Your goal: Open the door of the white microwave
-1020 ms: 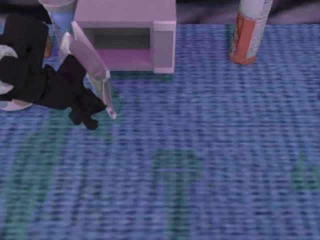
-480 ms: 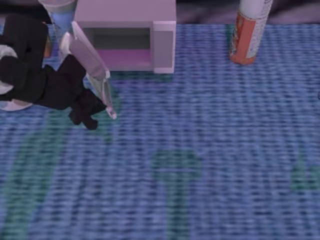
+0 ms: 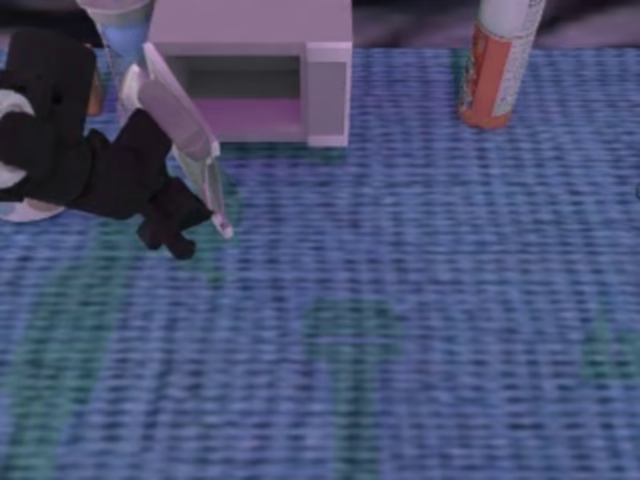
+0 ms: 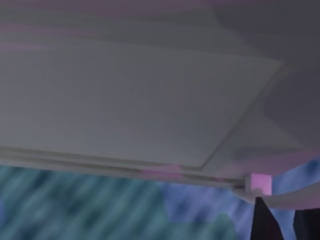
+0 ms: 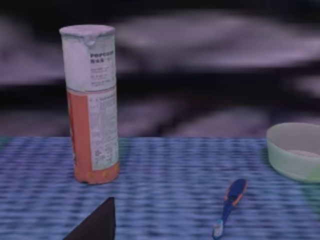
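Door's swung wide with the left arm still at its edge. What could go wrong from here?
1. The left gripper sits at the free edge of the door, which already stands open past the white microwave; pushing farther might drag the light microwave across the blue mat.
2. A tall container stands right behind the open door, beside the left arm; a wider swing may knock it.

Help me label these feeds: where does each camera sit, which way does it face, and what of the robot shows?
Top view: above the table, looking down on the white microwave, its door swung open, and the left gripper by the door's edge.
Left wrist view: close against the door; dark fingertips show.
Right wrist view: level across the table at the canister, toothbrush and bowl.
Shared: top and right wrist views both show the canister.
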